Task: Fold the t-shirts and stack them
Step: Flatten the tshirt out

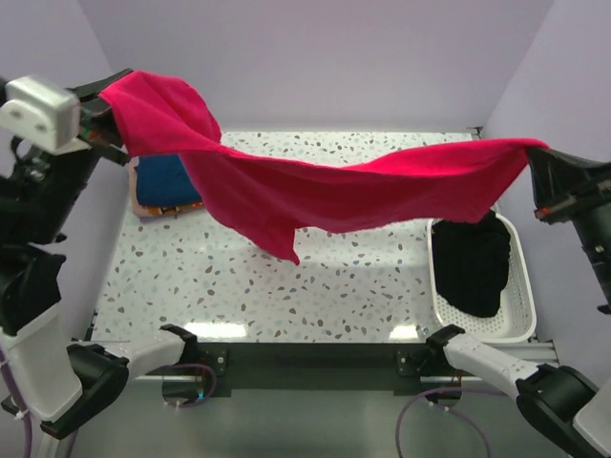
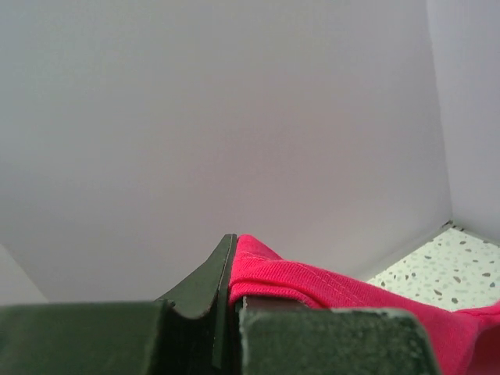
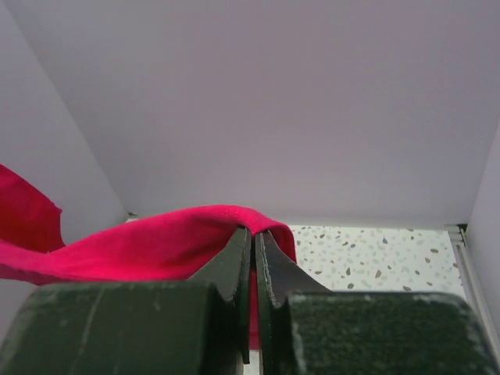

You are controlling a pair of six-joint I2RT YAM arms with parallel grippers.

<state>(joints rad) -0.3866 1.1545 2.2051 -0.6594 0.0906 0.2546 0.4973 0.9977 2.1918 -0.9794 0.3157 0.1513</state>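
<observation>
A crimson-red t-shirt (image 1: 325, 186) hangs stretched in the air across the table, held at both ends. My left gripper (image 1: 113, 107) is raised at the far left and shut on one end of the red cloth (image 2: 312, 285). At the right, my right gripper (image 1: 535, 157) is shut on the other end (image 3: 172, 242). A loose flap sags down near the middle of the shirt. A folded navy blue t-shirt (image 1: 167, 179) lies at the back left on a pale pink one (image 1: 158, 210). Black t-shirts (image 1: 473, 262) sit in the basket.
The white perforated basket (image 1: 520, 286) stands at the right edge of the speckled table (image 1: 315, 286). Lilac walls close in the back and both sides. The arm bases (image 1: 305, 367) sit along the near edge.
</observation>
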